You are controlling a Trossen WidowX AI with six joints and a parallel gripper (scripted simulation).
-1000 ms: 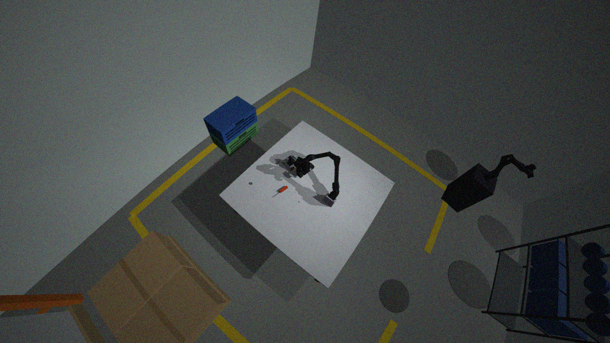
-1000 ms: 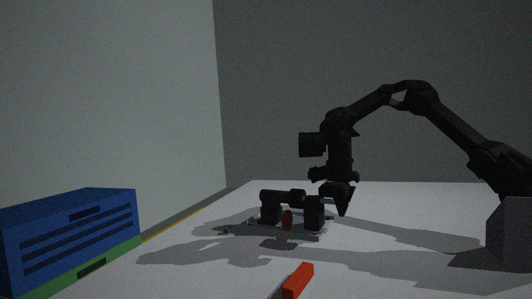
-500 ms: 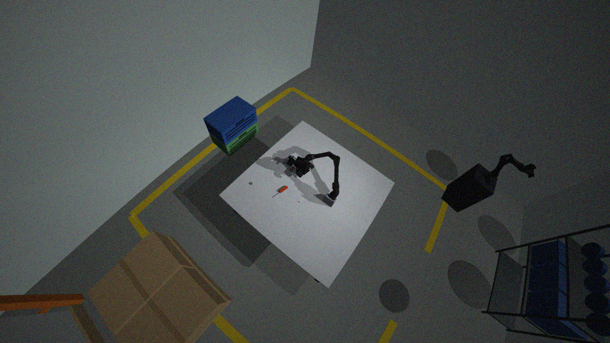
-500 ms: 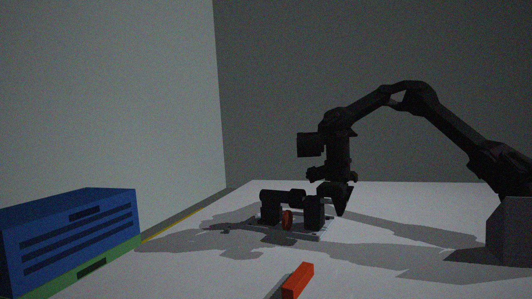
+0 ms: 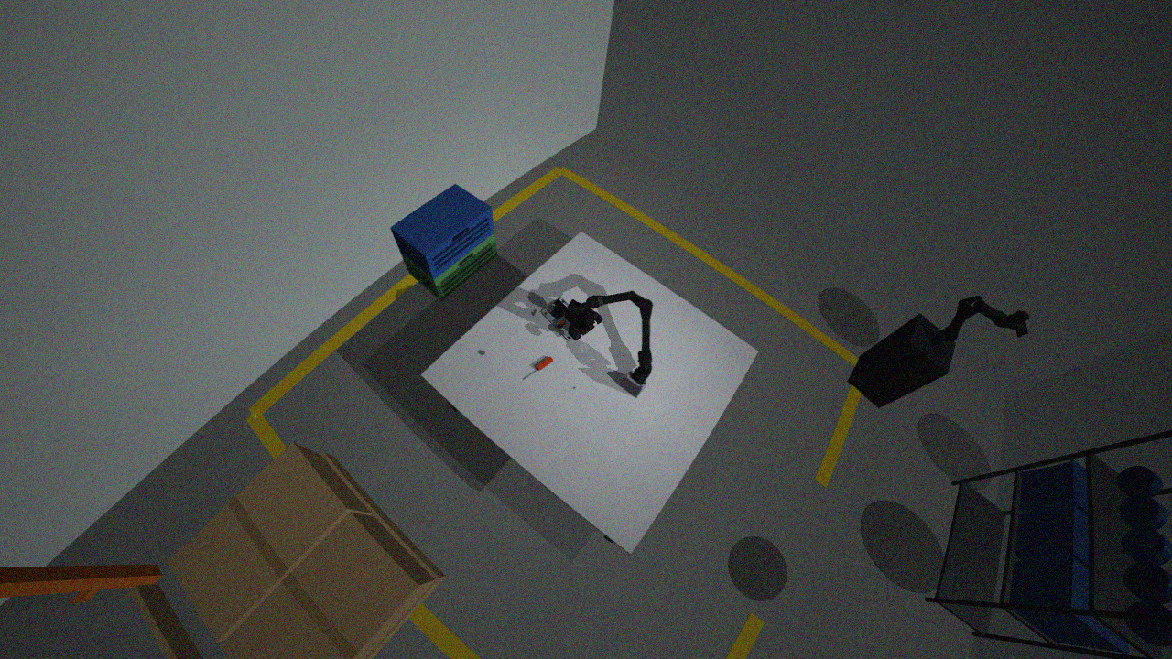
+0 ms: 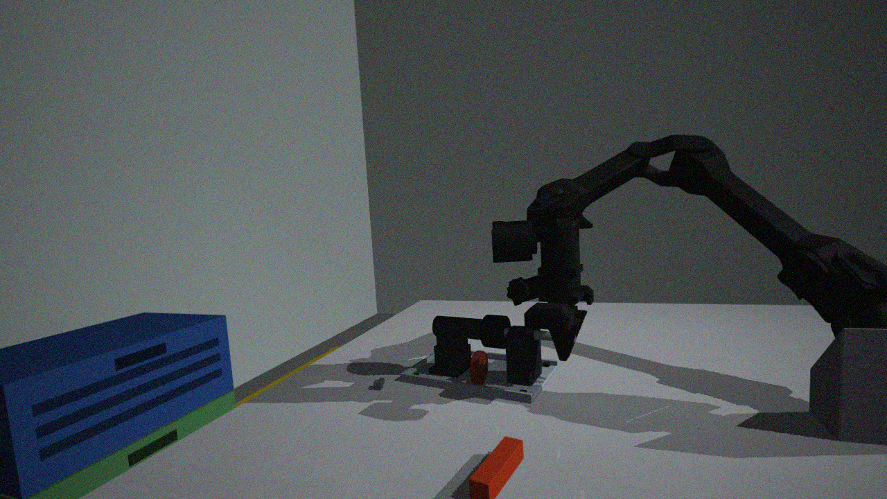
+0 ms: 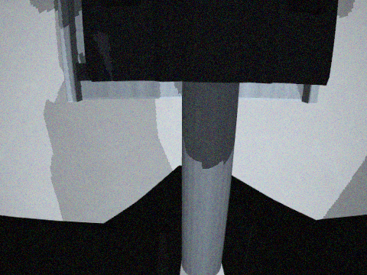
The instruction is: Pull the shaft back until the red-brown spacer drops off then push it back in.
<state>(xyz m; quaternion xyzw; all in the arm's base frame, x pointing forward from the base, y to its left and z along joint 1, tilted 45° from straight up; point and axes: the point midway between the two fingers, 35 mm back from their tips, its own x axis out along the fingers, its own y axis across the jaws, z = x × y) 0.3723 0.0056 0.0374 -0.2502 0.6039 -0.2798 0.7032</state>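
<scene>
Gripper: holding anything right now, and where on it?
Yes, the gripper is shut on the shaft, on the part sticking out of the near block, toward its free end.

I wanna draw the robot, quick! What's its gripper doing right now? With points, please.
The gripper (image 6: pixel 565 347) (image 7: pixel 196 174) is closed on the grey round metal shaft (image 6: pixel 544 335) (image 7: pixel 208 183).
</scene>
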